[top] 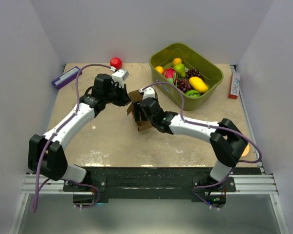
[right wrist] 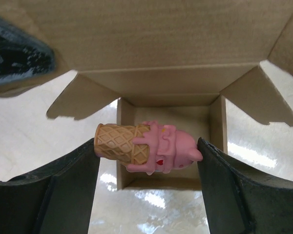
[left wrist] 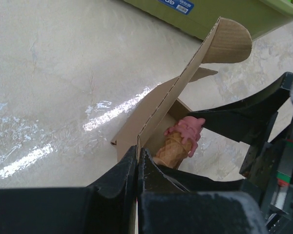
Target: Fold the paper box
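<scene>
1. Left wrist view only: left end effector (left wrist: 137,158) pinched together on a flap edge of the paper box (left wrist: 154,109). Right wrist view only: right end effector (right wrist: 147,146) clamped end to end on an ice cream toy (right wrist: 129,141) over the box's open mouth.
2. Top view: box mid-table (top: 112,141), mostly hidden by both arms; green bin (top: 212,73) at 2 o'clock, red ball (top: 116,62) at 11.
3. Right wrist view: mouth faces the camera, lid flap out toward 12, long axis 6–12.

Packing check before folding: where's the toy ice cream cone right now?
Right wrist view, centre: the cone is gripped by the right gripper, over the open paper box.
</scene>
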